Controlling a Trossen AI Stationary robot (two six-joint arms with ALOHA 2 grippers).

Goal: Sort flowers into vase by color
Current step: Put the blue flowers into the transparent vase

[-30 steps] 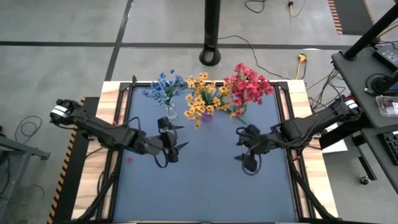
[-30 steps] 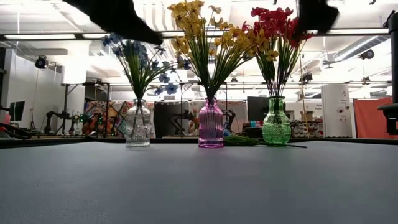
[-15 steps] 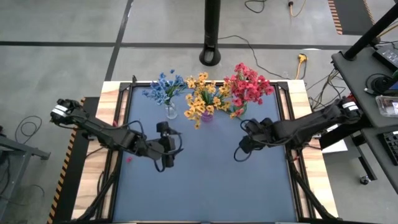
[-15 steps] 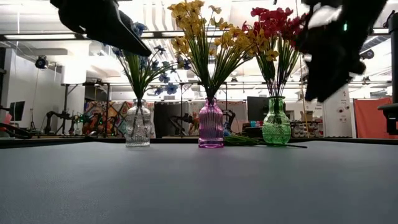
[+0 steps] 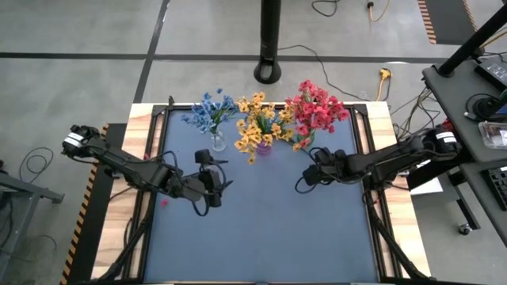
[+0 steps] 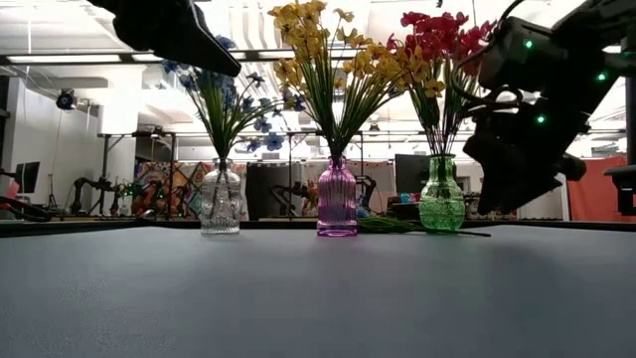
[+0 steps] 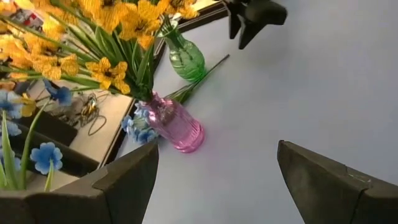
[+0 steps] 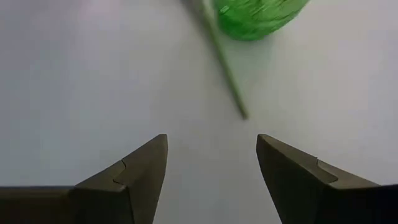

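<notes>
Three vases stand in a row near the far edge: a clear one [image 6: 221,199] with blue flowers [image 5: 207,111], a pink one [image 6: 337,199] with yellow flowers [image 5: 257,123], and a green one [image 6: 442,196] with red flowers [image 5: 317,109]. One loose sprig [image 7: 202,78] lies flat on the table between the pink and green vases. Its blue blossoms [image 7: 134,126] are beside the pink vase, and its stem end [image 8: 231,87] lies just ahead of my right gripper [image 8: 211,168]. That gripper is open, low and near the green vase. My left gripper [image 5: 214,188] hovers open, high above the table, nearer than the clear vase.
The dark mat [image 5: 261,237] lies bare on the near side of the vases. Its black frame rails [image 5: 150,158] run along both sides. The bouquets spread wide above the vases and overlap one another. Room clutter and a cable [image 7: 90,112] lie beyond the far edge.
My right gripper has come down from high above the table and moved toward the far edge, to a spot close in front of the green vase and the loose stem. It has stayed open. The vases and flowers have not moved.
</notes>
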